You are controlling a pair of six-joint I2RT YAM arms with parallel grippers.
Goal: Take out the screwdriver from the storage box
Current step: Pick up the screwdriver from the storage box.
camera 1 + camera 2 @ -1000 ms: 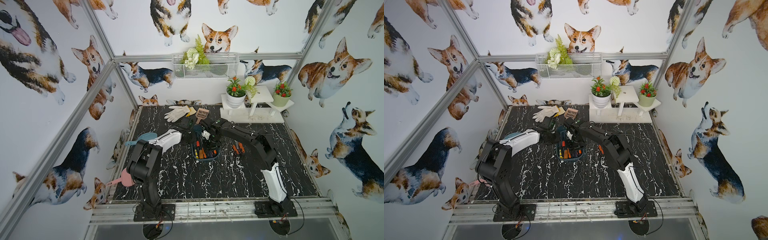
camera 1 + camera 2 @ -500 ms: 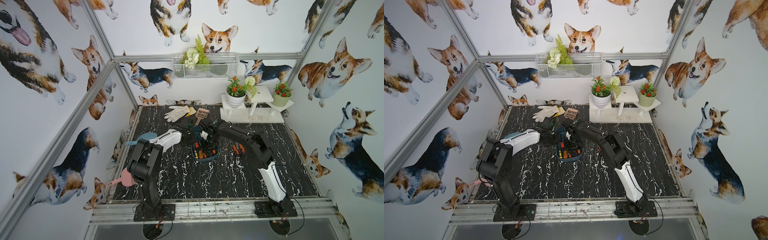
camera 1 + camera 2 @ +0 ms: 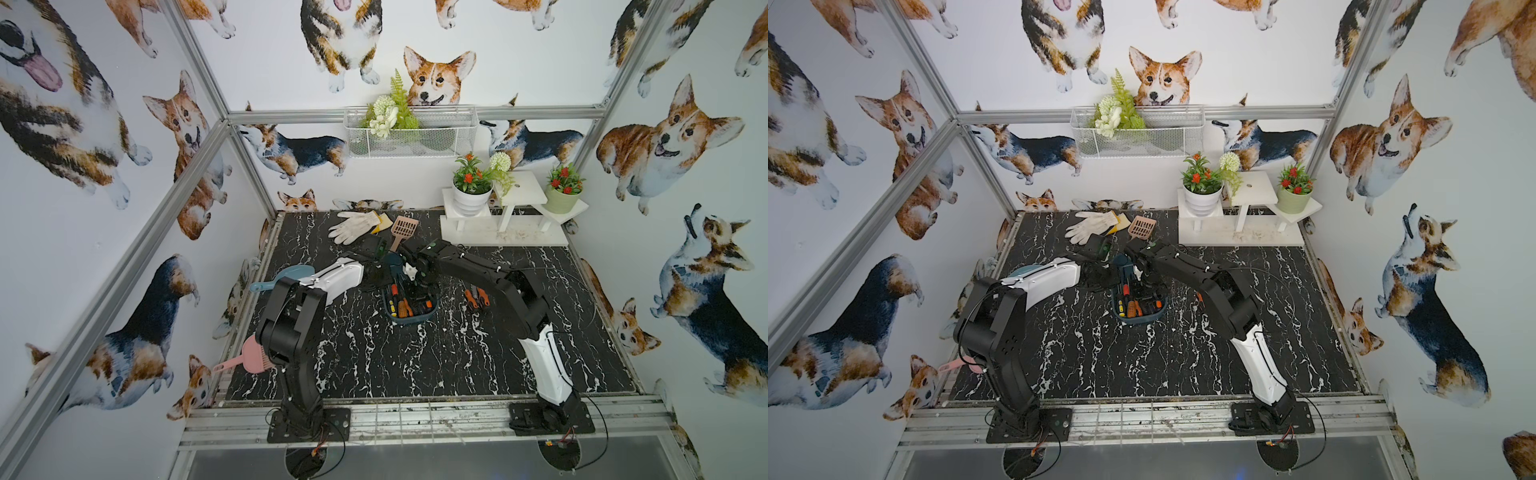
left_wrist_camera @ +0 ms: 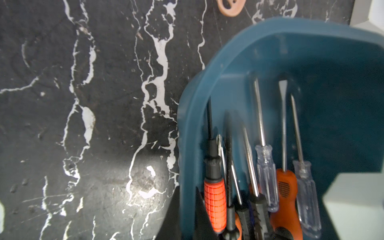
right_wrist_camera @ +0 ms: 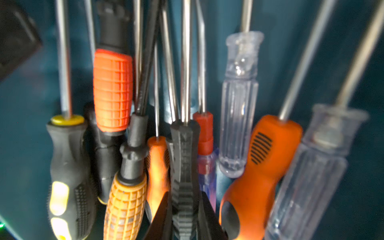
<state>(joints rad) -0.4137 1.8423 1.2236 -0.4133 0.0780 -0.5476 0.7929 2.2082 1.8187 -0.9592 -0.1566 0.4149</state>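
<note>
The dark teal storage box (image 3: 409, 322) (image 3: 1138, 322) lies mid-table with several screwdrivers inside. My left gripper (image 3: 384, 287) (image 4: 187, 209) is shut on the box's side wall (image 4: 187, 124), one finger inside and one outside. My right gripper (image 3: 422, 291) (image 5: 185, 207) reaches down into the box. Its two fingers press on either side of a screwdriver with a black ribbed handle (image 5: 185, 155). Close on either side of that handle lie orange-handled (image 5: 259, 166), yellow-black (image 5: 66, 166) and clear-handled (image 5: 239, 104) screwdrivers.
Orange-handled pliers (image 3: 476, 297) lie on the black marble table just right of the box. A white glove (image 3: 353, 226) and a brown scoop (image 3: 403, 228) are behind it. A light blue scoop (image 3: 286, 276) and a pink one (image 3: 253, 359) are at the left edge. A white plant stand (image 3: 498, 232) is at the back right.
The right gripper's jaws have closed in onto the black screwdriver handle, and the right arm has shifted slightly over the box. The left arm has held still on the box wall.
</note>
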